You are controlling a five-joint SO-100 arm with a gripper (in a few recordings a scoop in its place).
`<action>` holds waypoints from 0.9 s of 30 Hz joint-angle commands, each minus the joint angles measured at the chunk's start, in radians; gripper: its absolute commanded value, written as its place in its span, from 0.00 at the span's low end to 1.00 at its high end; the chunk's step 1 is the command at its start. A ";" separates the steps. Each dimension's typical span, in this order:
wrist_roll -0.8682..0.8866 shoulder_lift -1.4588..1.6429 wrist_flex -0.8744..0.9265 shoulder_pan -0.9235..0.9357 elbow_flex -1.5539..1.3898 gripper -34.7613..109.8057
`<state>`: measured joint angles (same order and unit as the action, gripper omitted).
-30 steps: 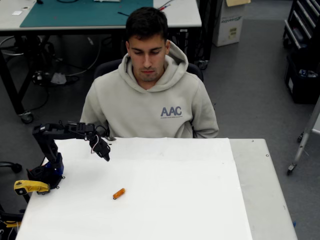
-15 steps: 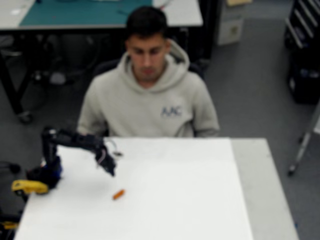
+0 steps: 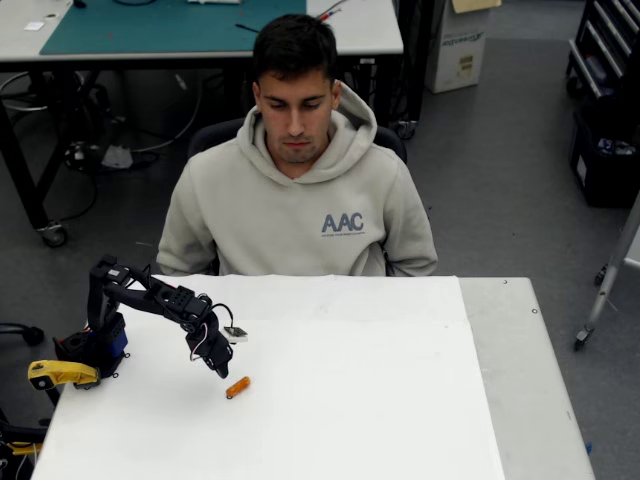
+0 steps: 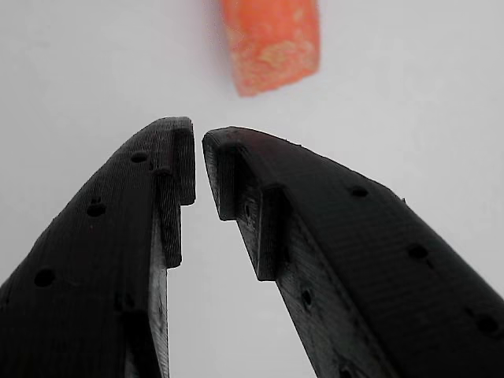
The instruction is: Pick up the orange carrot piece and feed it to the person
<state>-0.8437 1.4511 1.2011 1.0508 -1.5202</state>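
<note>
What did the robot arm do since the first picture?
The arm swung down and forward, bringing the gripper from up near the table's far edge to just above the orange carrot piece. It has grabbed nothing; the jaws are almost closed with nothing between them. The carrot and the person stayed put.

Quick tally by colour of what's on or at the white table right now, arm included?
Orange: 1, the carrot piece
Black: 1, the arm with its gripper
Yellow: 1, a tool-like object at the table's left edge beside the arm's base
Beige-grey: 1, the person in a hoodie, seated behind the table
Total: 4
</note>
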 commanded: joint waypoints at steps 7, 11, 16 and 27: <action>-0.021 0.014 0.009 0.020 0.069 0.22; -0.021 0.014 0.009 0.014 0.069 0.23; -0.021 0.015 0.009 0.011 0.069 0.26; -0.021 0.015 0.008 0.008 0.071 0.35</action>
<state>-0.8498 1.4220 1.2011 1.0385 -1.5171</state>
